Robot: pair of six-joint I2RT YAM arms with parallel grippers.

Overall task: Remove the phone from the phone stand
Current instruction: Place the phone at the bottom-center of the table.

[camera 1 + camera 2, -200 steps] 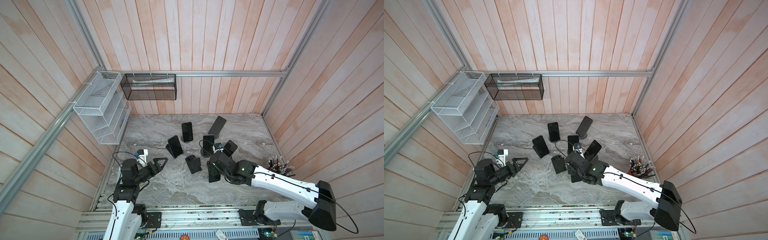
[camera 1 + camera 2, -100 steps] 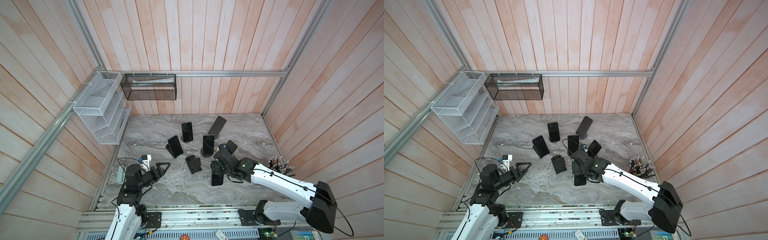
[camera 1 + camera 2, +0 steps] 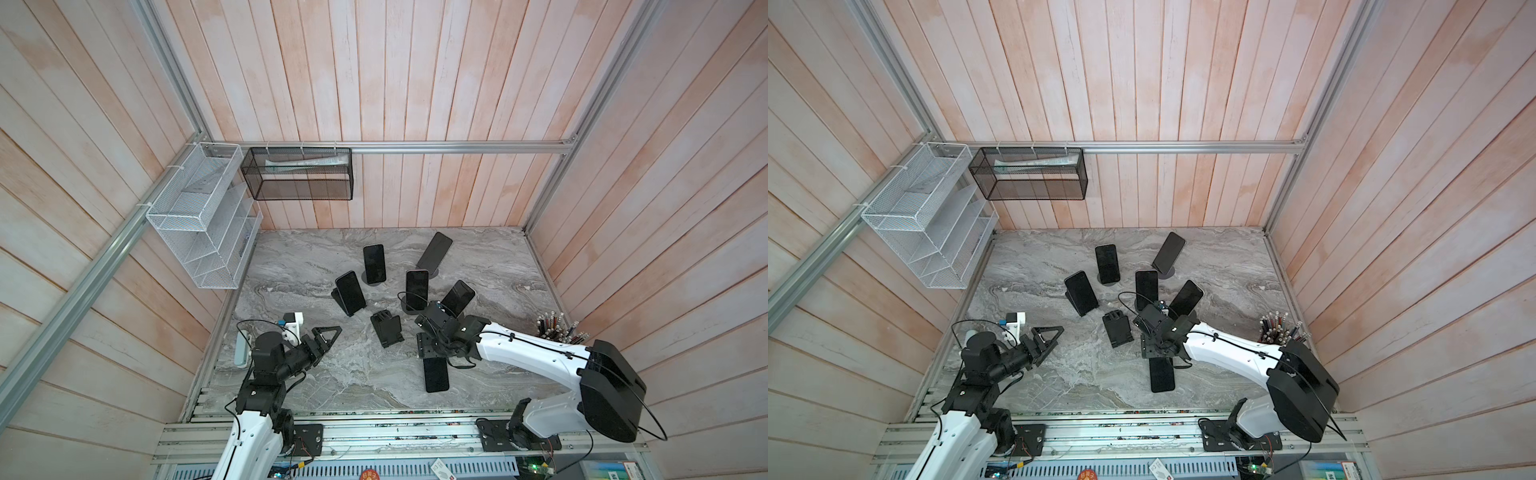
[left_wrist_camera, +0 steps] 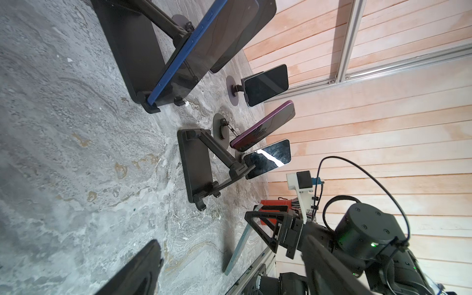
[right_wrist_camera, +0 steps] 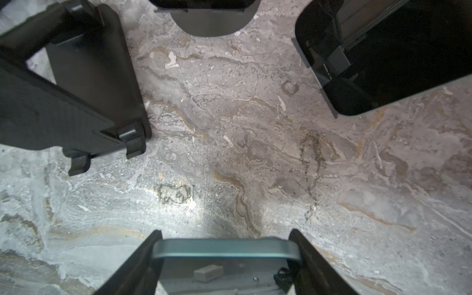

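Right gripper (image 5: 224,258) clamps the teal-edged phone (image 3: 435,374) across its width, fingers (image 5: 143,263) on both long edges. Compared with a second ago, the phone is further toward the front of the counter (image 3: 332,374), now well clear of the empty phone stand (image 3: 386,328) and tilted just above the marble. Left gripper (image 3: 326,337) is still over the counter's left side; its fingers stand apart, holding nothing.
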